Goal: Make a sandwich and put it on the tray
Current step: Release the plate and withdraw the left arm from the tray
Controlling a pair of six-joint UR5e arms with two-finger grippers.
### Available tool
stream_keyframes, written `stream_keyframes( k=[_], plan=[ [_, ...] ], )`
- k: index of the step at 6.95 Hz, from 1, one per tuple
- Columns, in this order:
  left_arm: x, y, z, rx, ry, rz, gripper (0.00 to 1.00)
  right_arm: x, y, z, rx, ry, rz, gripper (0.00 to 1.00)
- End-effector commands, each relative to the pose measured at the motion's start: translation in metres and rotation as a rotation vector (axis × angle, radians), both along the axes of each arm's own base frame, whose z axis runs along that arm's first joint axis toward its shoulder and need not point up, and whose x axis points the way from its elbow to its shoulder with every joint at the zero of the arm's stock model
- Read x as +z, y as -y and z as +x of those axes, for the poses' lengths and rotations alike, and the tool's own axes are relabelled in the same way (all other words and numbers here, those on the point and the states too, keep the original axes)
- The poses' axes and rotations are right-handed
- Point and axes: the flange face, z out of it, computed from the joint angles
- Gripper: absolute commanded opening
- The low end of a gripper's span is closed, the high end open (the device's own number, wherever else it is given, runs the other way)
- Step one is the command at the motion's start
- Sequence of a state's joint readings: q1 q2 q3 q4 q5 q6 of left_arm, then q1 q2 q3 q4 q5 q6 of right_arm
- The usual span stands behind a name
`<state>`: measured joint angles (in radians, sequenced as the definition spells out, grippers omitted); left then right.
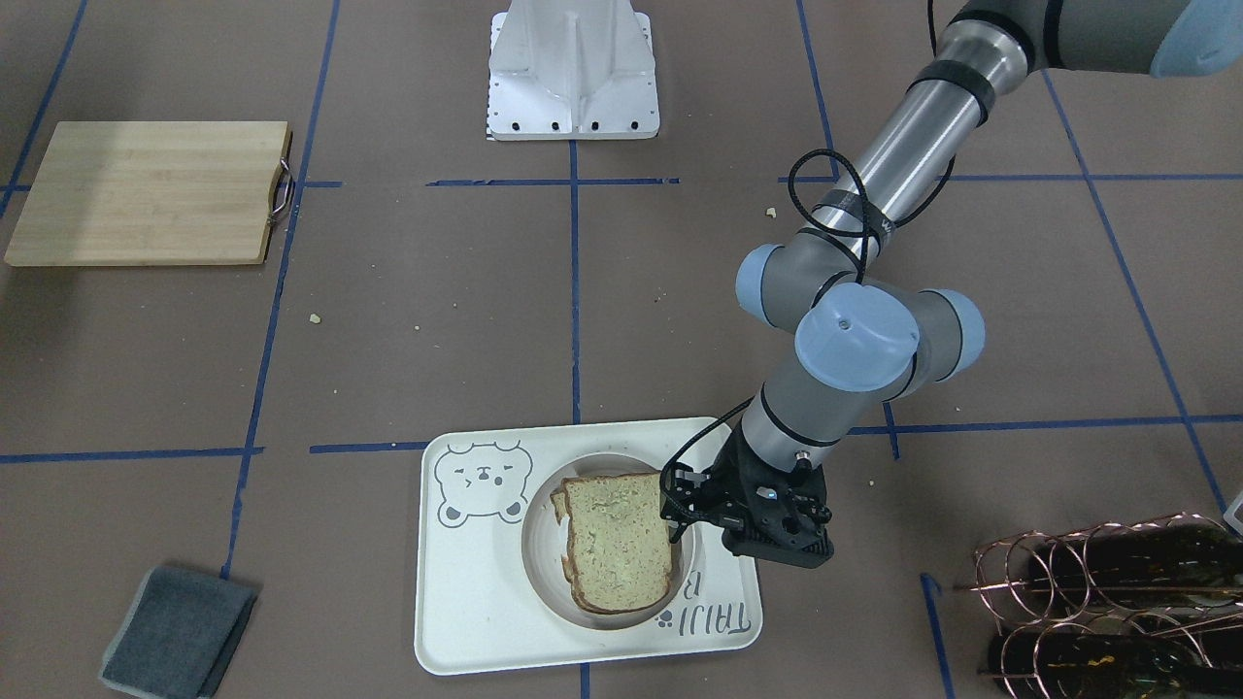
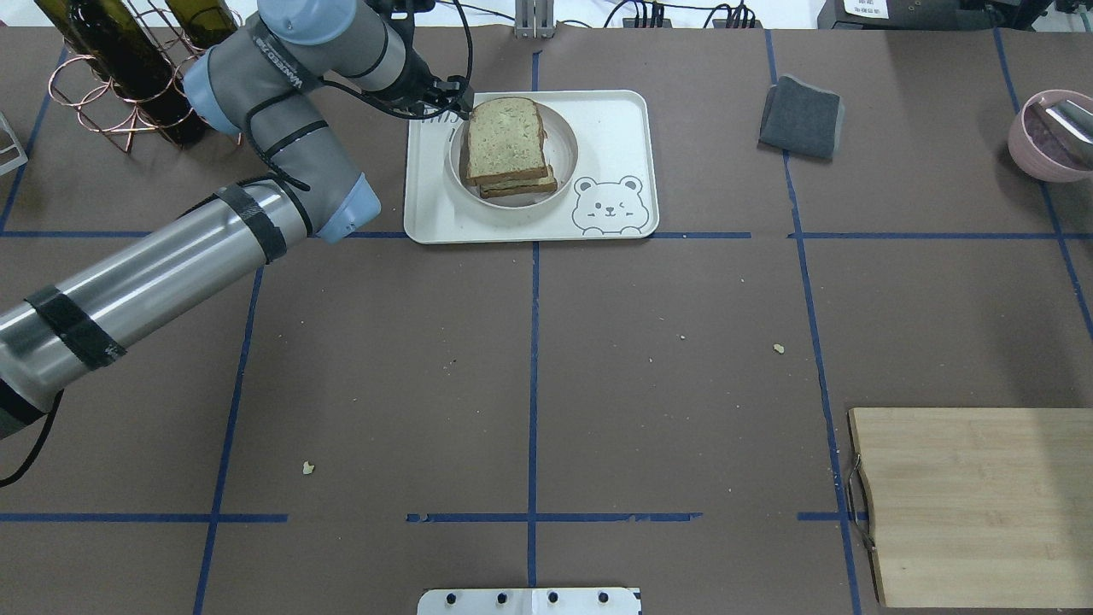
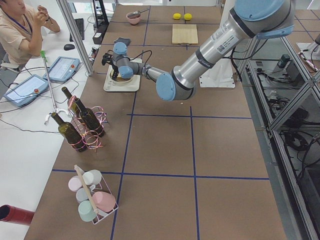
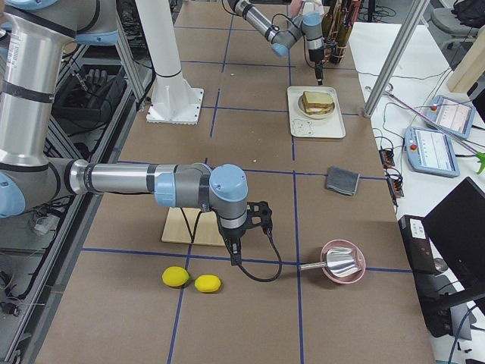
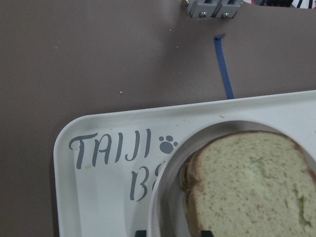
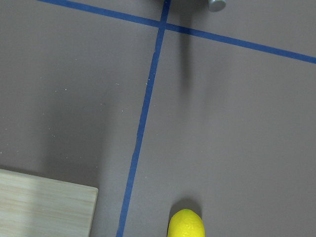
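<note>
Broadly, the brown table (image 2: 529, 359), gridded with blue tape, carried everything. The left arm (image 2: 154, 265) stretched across it to the far side, while the right arm (image 4: 129, 178) reached low over the table's other end. A wooden cutting board (image 2: 973, 504) lay on the robot's right, well apart from the tray (image 2: 615, 120), which sat flat at the far edge near the centre line. On the tray, beside the bear drawing, rested a round plate (image 2: 565, 145). On that plate lay the sandwich (image 2: 505, 137): two bread slices stacked, the upper one shifted slightly off the lower. What lay between them could not be made out. The left gripper (image 1: 680, 500) hung over the plate's rim on the lettered side of the tray, its jaws apart and clamping nothing. The right gripper (image 4: 236, 254) pointed down just beside the cutting board, near two lemons (image 4: 176, 277); whether its jaws were apart or together could not be told. A folded grey cloth (image 2: 801, 117) lay near the tray, and a crumb (image 2: 778, 348) sat alone mid-table.
</note>
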<state>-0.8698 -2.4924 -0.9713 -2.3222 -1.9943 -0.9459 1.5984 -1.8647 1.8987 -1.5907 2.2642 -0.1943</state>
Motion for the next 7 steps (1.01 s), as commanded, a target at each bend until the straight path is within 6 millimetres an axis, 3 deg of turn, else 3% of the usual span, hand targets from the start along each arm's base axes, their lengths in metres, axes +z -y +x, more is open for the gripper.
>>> stream_keyframes(
  k=[1, 3, 4, 5, 6, 7],
  plan=[
    [-0.002, -0.04, -0.068, 0.053, 0.05, 0.014, 1.0, 0.002, 0.0, 0.0, 0.0, 0.0, -0.003, 1.0],
    [0.022, -0.127, -0.167, 0.136, 0.149, 0.098, 1.0, 0.005, -0.001, 0.0, 0.003, -0.003, -0.012, 1.0],
    [0.025, -0.151, -0.219, 0.159, 0.231, 0.12, 1.0, 0.004, 0.0, 0.0, 0.006, -0.003, -0.007, 1.0],
    [0.053, -0.174, -0.28, 0.138, 0.271, 0.082, 1.0, 0.005, 0.001, 0.0, 0.006, -0.003, 0.006, 1.0],
    [0.11, -0.184, -0.339, 0.177, 0.235, -0.006, 1.0, 0.004, 0.001, 0.0, 0.006, -0.003, 0.007, 1.0],
    [0.174, -0.2, -0.389, 0.243, 0.299, 0.032, 1.0, 0.005, 0.001, 0.0, 0.007, -0.003, 0.005, 1.0]
  ],
)
